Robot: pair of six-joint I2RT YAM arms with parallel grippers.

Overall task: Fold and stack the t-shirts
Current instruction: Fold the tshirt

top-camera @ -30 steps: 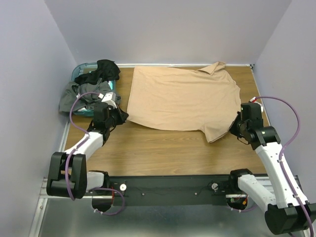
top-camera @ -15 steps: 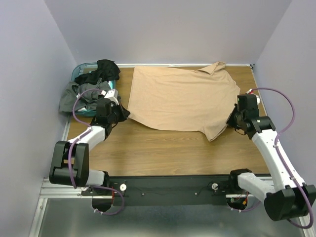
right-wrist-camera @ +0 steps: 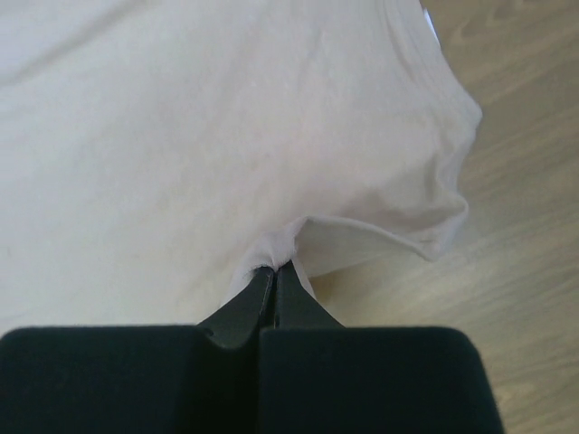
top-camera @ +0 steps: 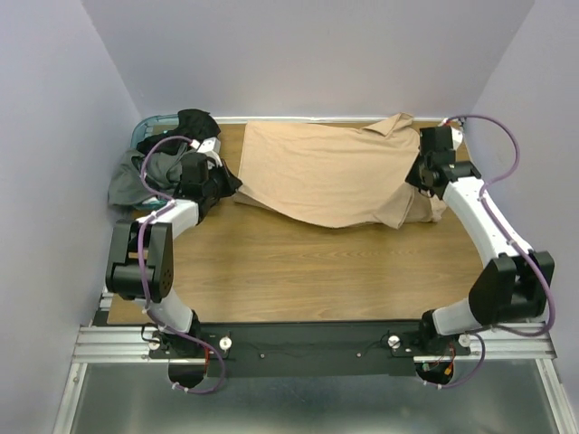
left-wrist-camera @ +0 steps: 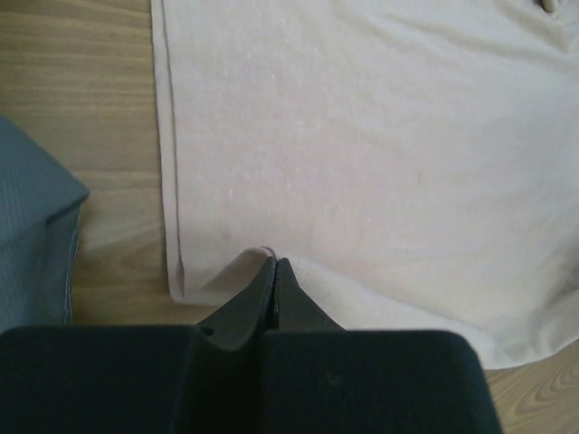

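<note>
Both arms have swung away from the near edge toward the back of the table (top-camera: 298, 271) over the last second. The tan t-shirt (top-camera: 317, 172) has gone with them: its near edge, which was already held up before, is now drawn farther back, so the cloth covers less of the wood.

On the left side, the left gripper (top-camera: 223, 183) has its fingers pressed together on the shirt's near left corner. The wrist view shows the tips nipping a small peak of cloth just by the side hem. Across from it, the right gripper (top-camera: 419, 174) is likewise pinched tight on the fabric below the right sleeve, with a fold of sleeve bunched beside it.

Farther on, a sleeve lies at the far right, near the back wall. In the far left corner a dark grey t-shirt (top-camera: 136, 181) and a black t-shirt (top-camera: 192, 127) are heaped over a teal basket (top-camera: 149, 124), just beside the left arm.
</note>
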